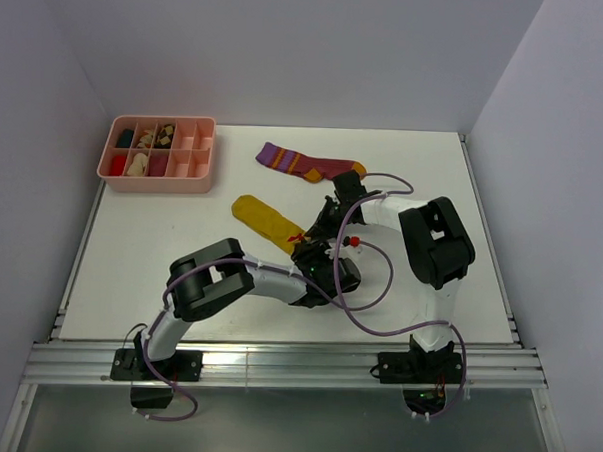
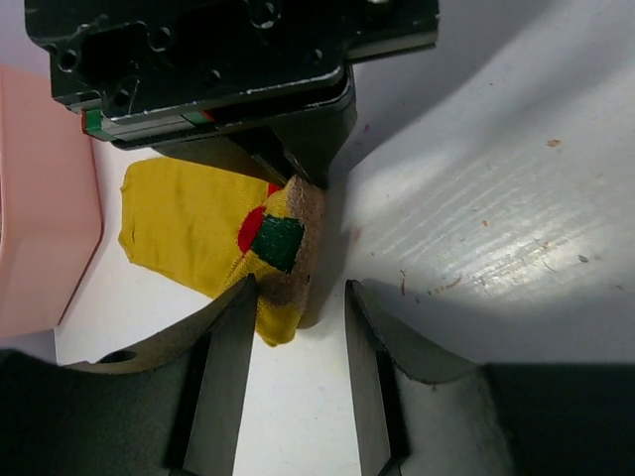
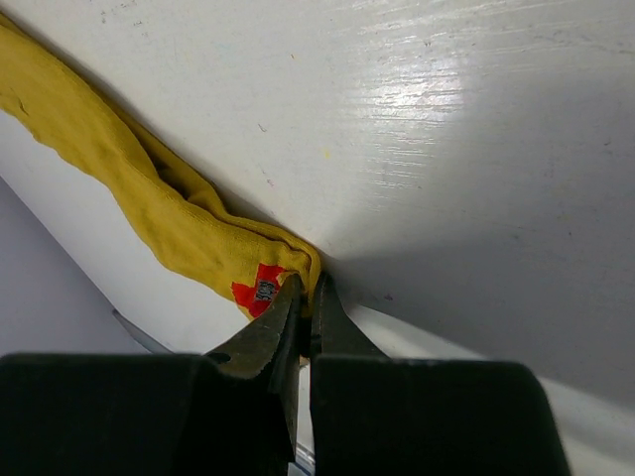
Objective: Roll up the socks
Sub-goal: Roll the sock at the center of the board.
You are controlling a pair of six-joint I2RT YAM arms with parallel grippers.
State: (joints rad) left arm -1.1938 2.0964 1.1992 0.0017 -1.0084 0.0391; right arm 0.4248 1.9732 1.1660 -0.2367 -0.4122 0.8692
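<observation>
Two socks lie right of the pink tray (image 1: 158, 187): maroon sock (image 1: 304, 163) level with it, mustard sock (image 1: 262, 218) off its near corner; right gripper (image 3: 306, 297) pinches the mustard sock's end; left gripper (image 2: 298, 297) gapes, astride that end.

Black-and-white arms (image 1: 269, 278), purple cables (image 1: 387, 177)

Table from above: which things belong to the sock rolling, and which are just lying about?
Part of the job: the yellow sock, pinched in the right tool; the striped maroon sock; the left tool, open at the yellow sock's end.
Just lying about: the pink compartment tray and the small bits in it.
</observation>
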